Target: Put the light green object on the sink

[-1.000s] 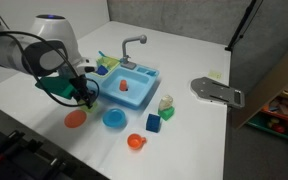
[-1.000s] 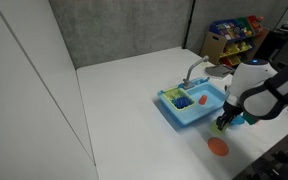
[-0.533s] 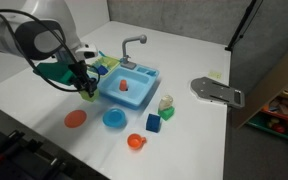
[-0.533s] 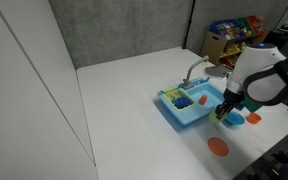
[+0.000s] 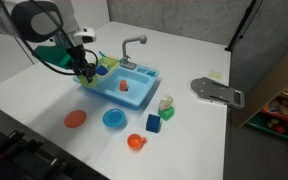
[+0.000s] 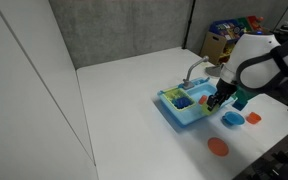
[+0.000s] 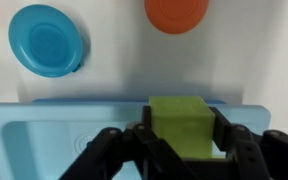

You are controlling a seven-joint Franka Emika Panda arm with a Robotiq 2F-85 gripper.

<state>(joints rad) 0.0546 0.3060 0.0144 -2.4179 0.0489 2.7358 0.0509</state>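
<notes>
In my wrist view the fingers (image 7: 114,152) cover both flanks of the light green object (image 7: 181,122), and the sink (image 7: 44,135) runs off the left and bottom edges. In an exterior view the gripper (image 5: 87,70) hides only part of that object from me.

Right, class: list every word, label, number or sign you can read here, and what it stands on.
No text can be read.
The sink, the light green object in the gripper and the blue dish show no print.
The coloured packets in the background are too small and blurred to read.

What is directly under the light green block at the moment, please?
The pale blue sink lies below the block, which the tool grips. The patch directly beneath is covered.
</notes>
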